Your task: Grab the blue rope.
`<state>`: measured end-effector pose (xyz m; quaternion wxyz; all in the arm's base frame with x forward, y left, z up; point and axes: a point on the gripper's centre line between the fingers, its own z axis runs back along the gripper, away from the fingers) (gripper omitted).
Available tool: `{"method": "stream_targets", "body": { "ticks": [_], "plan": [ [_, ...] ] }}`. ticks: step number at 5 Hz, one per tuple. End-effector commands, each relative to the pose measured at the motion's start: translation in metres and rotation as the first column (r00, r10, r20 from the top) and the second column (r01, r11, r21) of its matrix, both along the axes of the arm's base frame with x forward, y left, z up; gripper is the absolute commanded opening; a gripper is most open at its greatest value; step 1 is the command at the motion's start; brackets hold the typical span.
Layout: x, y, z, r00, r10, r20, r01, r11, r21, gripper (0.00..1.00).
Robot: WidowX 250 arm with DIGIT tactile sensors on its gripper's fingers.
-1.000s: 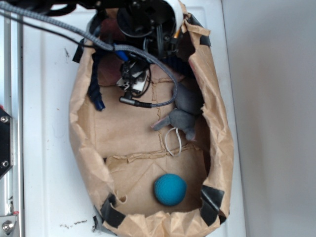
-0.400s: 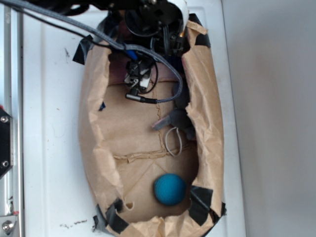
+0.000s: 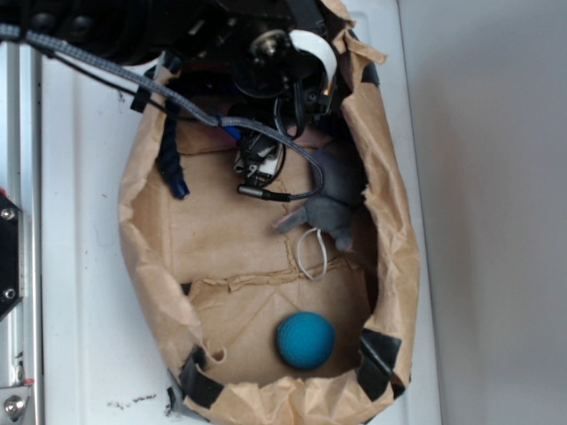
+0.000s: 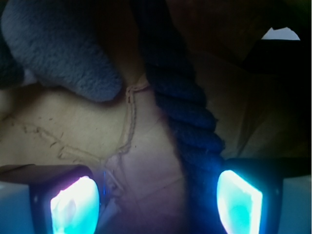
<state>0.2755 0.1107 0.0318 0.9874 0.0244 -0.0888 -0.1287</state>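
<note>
The blue rope (image 4: 183,107), thick, dark and twisted, runs in the wrist view from the top down between my fingers, close against the right finger (image 4: 239,202). My gripper (image 4: 156,200) is open, with its jaws wide apart over the brown paper floor. In the exterior view, a stretch of the blue rope (image 3: 168,155) hangs along the bag's left wall, ending in a brighter blue tip. The arm (image 3: 283,53) reaches into the bag's far end, and its fingers are hidden under it.
A brown paper bag (image 3: 142,266) with raised, taped walls encloses everything. A grey plush mouse (image 3: 328,208) with a white cord (image 3: 312,252) lies right of centre; the mouse (image 4: 58,48) fills the wrist view's upper left. A teal ball (image 3: 305,340) sits at the near end.
The bag's walls, squeezed inward 0.4 s ago, have spread out again, and the rope along the left wall shows once more. The arm has shifted slightly at the far end.
</note>
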Motion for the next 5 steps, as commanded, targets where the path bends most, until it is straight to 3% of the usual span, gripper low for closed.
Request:
{"method": "stream_targets", "body": {
  "ticks": [1, 4, 5],
  "plan": [
    [0.018, -0.009, 0.01, 0.999, -0.006, 0.044, 0.007, 1.0, -0.027, 0.0],
    [0.016, -0.006, 0.029, 0.999, -0.035, 0.012, 0.035, 0.996, -0.079, 0.0],
    [0.018, -0.004, 0.028, 0.999, -0.041, -0.006, 0.04, 0.996, -0.075, 0.57]
  ]
}}
